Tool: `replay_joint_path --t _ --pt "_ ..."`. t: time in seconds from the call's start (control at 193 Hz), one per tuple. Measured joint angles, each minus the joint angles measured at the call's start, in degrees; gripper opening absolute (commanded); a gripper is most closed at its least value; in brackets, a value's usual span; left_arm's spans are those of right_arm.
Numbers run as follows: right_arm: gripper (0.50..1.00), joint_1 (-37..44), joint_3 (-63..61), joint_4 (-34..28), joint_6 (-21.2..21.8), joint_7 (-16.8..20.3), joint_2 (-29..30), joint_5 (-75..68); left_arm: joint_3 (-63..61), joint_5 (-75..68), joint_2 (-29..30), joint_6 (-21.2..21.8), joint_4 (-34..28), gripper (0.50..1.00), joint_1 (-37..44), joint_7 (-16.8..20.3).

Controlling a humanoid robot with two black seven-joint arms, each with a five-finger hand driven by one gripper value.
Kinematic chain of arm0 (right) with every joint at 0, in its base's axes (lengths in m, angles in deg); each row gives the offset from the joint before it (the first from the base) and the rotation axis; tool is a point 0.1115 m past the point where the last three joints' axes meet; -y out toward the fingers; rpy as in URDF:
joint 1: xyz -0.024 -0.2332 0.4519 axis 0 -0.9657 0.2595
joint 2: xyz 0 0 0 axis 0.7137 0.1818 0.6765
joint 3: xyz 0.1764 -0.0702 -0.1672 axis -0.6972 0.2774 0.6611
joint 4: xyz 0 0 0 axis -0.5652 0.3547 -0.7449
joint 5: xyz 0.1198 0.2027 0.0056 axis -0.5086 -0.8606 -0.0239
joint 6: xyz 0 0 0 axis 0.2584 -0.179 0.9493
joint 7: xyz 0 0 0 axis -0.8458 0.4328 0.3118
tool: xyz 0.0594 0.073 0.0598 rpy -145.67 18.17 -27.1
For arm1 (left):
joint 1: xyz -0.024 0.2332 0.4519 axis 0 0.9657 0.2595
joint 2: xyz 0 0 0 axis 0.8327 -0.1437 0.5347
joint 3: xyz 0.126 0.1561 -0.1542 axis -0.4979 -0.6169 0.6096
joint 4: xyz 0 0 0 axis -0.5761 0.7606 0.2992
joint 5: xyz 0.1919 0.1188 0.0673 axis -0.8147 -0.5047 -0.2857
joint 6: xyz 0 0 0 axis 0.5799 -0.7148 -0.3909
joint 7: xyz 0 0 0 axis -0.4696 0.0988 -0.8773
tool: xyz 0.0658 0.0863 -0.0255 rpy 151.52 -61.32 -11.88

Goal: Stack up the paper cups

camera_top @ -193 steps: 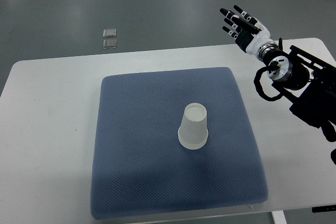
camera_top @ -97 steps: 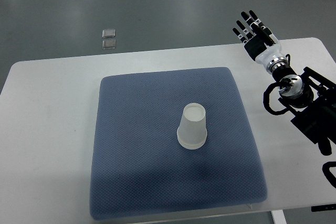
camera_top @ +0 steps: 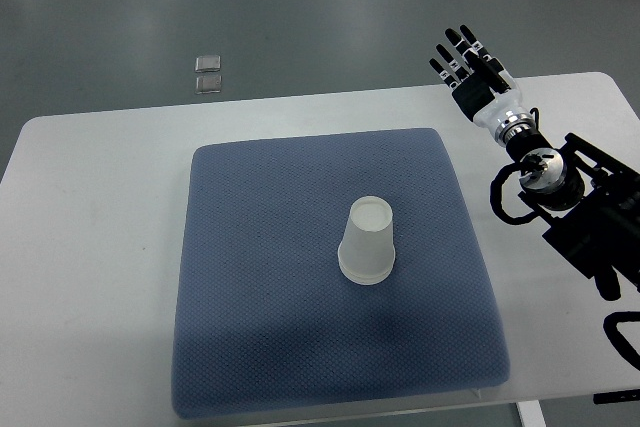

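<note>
A white paper cup stack (camera_top: pixel 369 241) stands upside down near the middle of a square blue-grey pad (camera_top: pixel 260 277), its flat round base facing up and its wider rolled rim resting on the fabric. The cup walls taper upward, smooth and slightly translucent; a doubled edge at the rim suggests more than one cup nested together, though the count cannot be told. The pad is soft-looking, with rounded corners and a fine dimpled weave, and lies on a smooth white table (camera_top: pixel 90 247) with rounded corners. The robot's right hand (camera_top: pixel 470 69) hangs past the pad's far right corner, well apart from the cups, its black-and-white jointed fingers (camera_top: pixel 450 55) extended and spread, grasping nothing. Behind the hand, a metallic wrist cuff and black cabled arm (camera_top: pixel 580 217) run back toward the right edge, beside the pad. On the grey floor beyond the pad's far left corner lie two small, square, glossy plates (camera_top: pixel 209 73).
</note>
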Motion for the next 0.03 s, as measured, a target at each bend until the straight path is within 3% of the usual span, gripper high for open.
replay_joint_path --t 0.026 --pt "0.926 0.00 0.03 0.00 0.00 0.00 0.07 0.08 0.00 0.00 0.00 0.00 0.00 1.000 0.00 0.00"
